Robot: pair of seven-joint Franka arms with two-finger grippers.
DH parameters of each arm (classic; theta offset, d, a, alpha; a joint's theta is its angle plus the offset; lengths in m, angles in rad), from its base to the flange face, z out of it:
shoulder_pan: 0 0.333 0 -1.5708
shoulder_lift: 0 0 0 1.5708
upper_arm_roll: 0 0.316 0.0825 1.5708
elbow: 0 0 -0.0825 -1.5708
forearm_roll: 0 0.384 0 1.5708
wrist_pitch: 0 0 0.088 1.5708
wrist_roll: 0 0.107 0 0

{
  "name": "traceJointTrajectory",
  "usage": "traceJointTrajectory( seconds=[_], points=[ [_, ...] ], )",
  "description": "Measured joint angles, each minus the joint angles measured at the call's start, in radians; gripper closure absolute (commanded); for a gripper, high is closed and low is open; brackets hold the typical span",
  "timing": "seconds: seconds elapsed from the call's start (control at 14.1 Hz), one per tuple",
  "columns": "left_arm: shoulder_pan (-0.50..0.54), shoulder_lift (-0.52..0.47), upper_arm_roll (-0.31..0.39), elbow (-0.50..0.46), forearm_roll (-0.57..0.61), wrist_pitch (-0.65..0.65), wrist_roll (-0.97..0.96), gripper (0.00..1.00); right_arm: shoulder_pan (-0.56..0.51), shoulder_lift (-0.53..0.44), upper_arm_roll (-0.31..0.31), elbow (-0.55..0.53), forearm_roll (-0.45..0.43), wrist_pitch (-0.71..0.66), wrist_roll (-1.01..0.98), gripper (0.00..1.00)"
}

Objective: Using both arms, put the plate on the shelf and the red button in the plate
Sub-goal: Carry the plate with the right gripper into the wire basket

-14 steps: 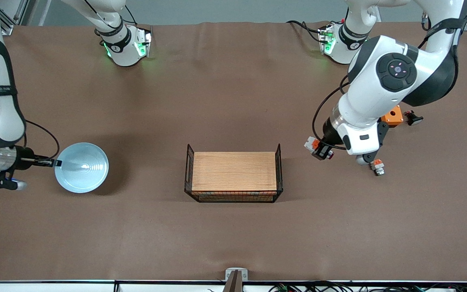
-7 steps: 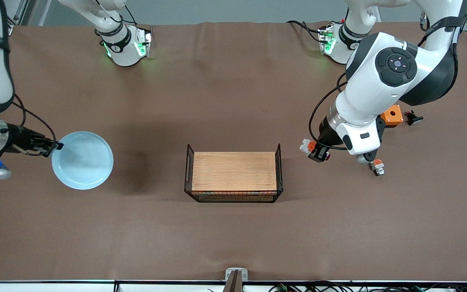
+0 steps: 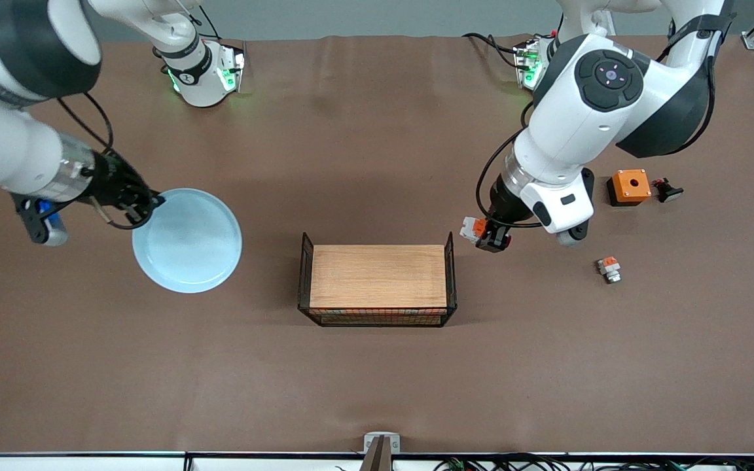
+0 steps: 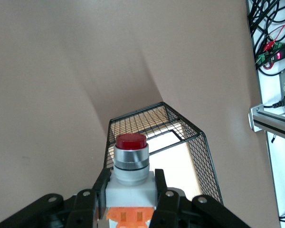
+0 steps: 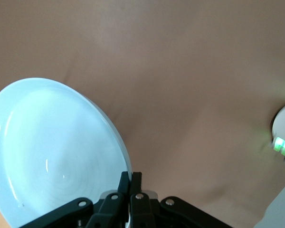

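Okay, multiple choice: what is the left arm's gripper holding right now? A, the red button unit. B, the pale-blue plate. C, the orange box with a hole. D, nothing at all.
A: the left gripper is shut on the red button, its red cap pointing away from the wire basket; the plate is gripped at its rim by the right gripper.

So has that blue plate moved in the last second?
Yes. The plate, held by the right gripper, has come closer to the wire basket.
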Motion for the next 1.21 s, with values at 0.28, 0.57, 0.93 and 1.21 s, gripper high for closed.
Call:
traceJointTrajectory(
  seconds=[0.28, 0.57, 0.93, 1.21],
  points=[
    [0.001, 0.003, 0.003, 0.000, 0.000, 0.000, -0.013, 0.77, 0.158, 0.003, 0.002, 0.017, 0.000, 0.025, 0.332, 1.00],
    [-0.002, 0.010, 0.002, 0.000, 0.000, 0.000, -0.024, 0.77, 0.303, 0.010, 0.002, 0.019, -0.002, 0.108, 0.591, 1.00],
    [-0.025, 0.016, 0.001, 0.000, 0.000, 0.000, -0.039, 0.77, 0.454, 0.061, 0.001, 0.020, -0.079, 0.228, 0.889, 1.00],
    [-0.023, 0.017, 0.006, 0.001, 0.000, 0.000, -0.042, 0.77, 0.510, 0.141, 0.000, 0.023, -0.120, 0.340, 1.077, 1.00]
  ],
)
